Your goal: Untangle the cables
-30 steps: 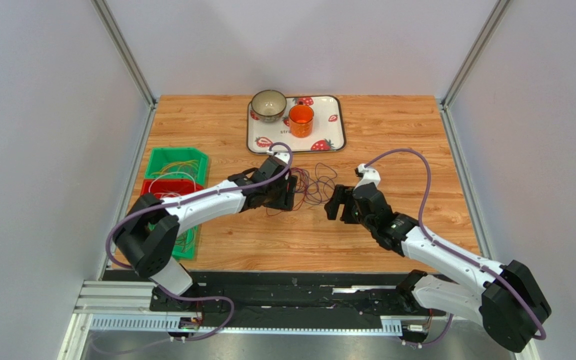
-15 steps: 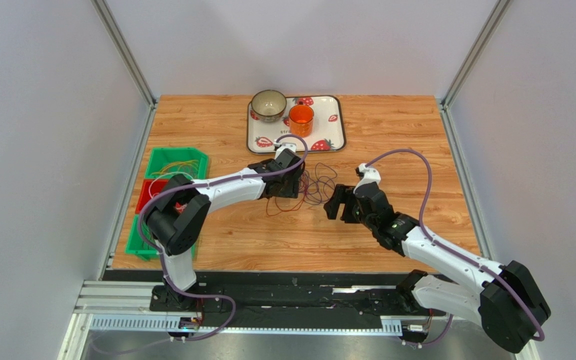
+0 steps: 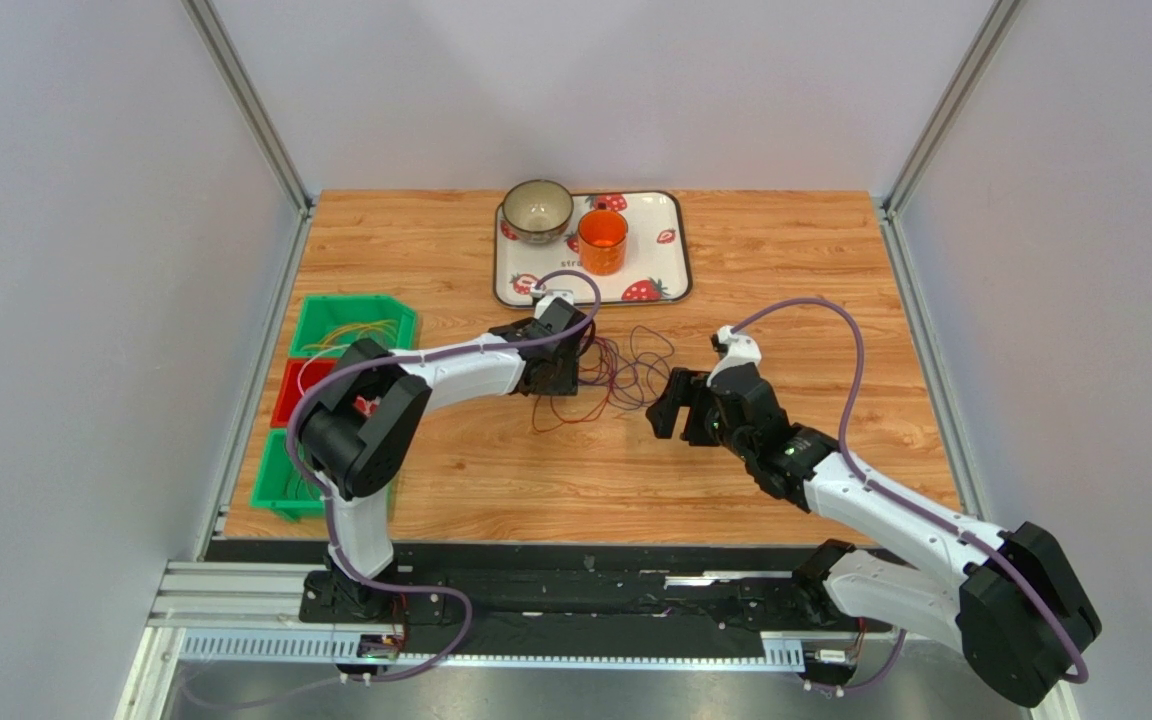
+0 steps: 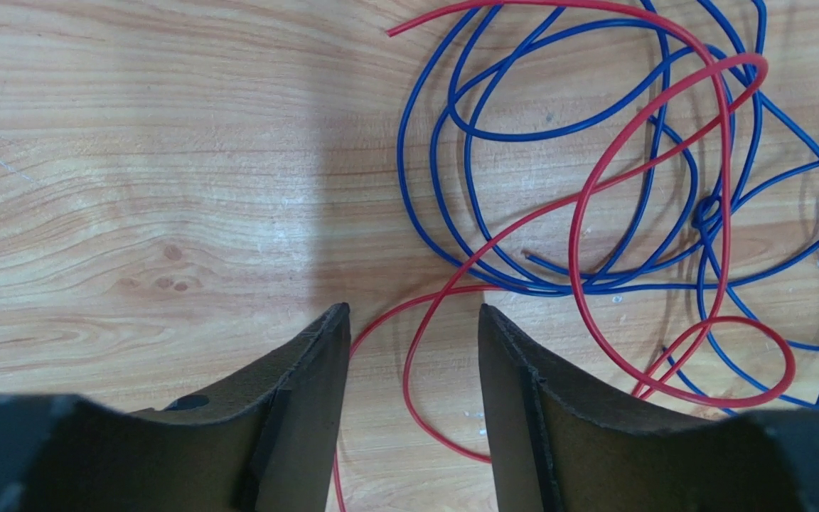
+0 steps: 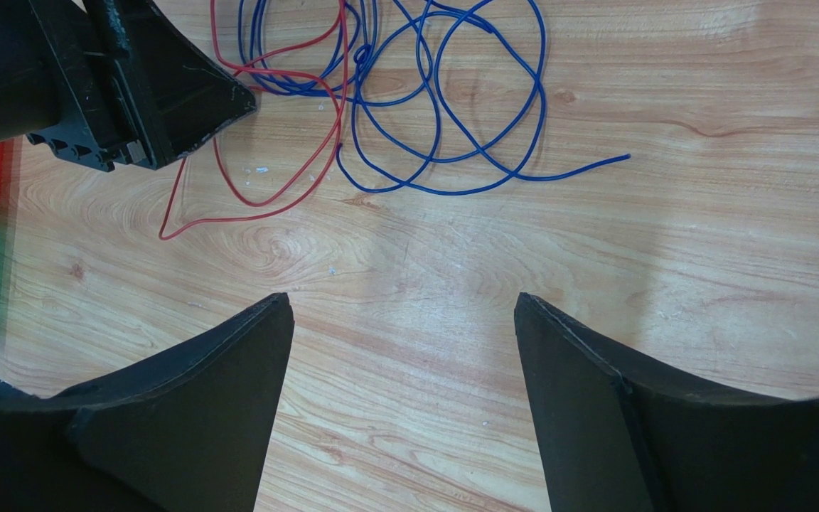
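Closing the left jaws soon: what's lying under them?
A red cable loop crosses the table in the gap between the jaws; the blue cable lies farther out. Whatever runs beneath the jaws themselves is covered.

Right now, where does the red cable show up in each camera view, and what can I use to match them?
Top external: the red cable lies mid-table, just below the left gripper in the picture.
Left wrist: the red cable loops across the right half and passes between the gripper's fingertips.
Right wrist: the red cable is at upper left, beside the left gripper.
Shared landmark: the blue cable tangled with it.
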You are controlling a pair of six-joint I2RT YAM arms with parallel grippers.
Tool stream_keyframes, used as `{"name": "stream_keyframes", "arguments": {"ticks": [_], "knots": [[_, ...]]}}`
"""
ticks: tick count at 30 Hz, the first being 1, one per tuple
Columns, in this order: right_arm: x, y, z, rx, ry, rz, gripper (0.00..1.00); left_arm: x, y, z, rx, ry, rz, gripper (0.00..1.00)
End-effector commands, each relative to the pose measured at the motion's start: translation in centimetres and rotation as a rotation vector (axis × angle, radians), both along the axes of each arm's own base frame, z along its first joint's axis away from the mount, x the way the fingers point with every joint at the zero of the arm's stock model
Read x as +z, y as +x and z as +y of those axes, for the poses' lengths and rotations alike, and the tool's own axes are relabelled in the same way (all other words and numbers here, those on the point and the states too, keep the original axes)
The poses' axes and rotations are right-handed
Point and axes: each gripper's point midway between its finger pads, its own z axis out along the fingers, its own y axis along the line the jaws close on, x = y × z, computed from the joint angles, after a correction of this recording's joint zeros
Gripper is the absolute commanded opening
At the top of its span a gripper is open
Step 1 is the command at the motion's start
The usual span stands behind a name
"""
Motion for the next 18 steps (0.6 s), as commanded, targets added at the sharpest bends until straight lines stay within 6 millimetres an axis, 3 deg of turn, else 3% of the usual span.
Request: {"name": "stream_keyframes", "arguments": {"ticks": [1,2,4,5,8,11,14,17,18], "knots": [[0.7,0.6,0.1,0.002,0.019,-0.041,0.80,-1.2,-0.6,0.3,0.027,-0.016,0.027,0.48],[0.8,0.6,0.2,0.005,0.023,-0.045,0.80,-1.3,-0.7,0.6,0.034,-0.009,0.030,0.45],[0.8,0.6,0.2,0.005,0.021,-0.042,0.80,-1.5,-1.0,0.9,0.043,-0.008,0.036,0.31],[0.9,0.7,0.3,0.006,0.024,-0.044,0.80,-1.6,-1.2,1.1,0.047,-0.004,0.039,0.19],[0.7,0.7,0.2,0.006,0.021,-0.040,0.80,-1.5,-1.5,1.8,0.063,0.009,0.041,0.00],[0.8,0.7,0.3,0.006,0.021,-0.039,0.80,-0.7,-1.8,2.5,0.067,0.020,0.042,0.00],[0.8,0.8,0.3,0.004,0.022,-0.036,0.80,1.8,-2.1,2.7,0.056,0.009,0.023,0.00],[0.6,0.8,0.3,0.005,0.016,-0.031,0.80,5.1,-2.9,3.0,0.031,-0.026,-0.003,0.00],[0.6,0.8,0.3,0.005,0.015,-0.030,0.80,7.3,-2.9,2.9,0.029,-0.056,-0.036,0.00]]}}
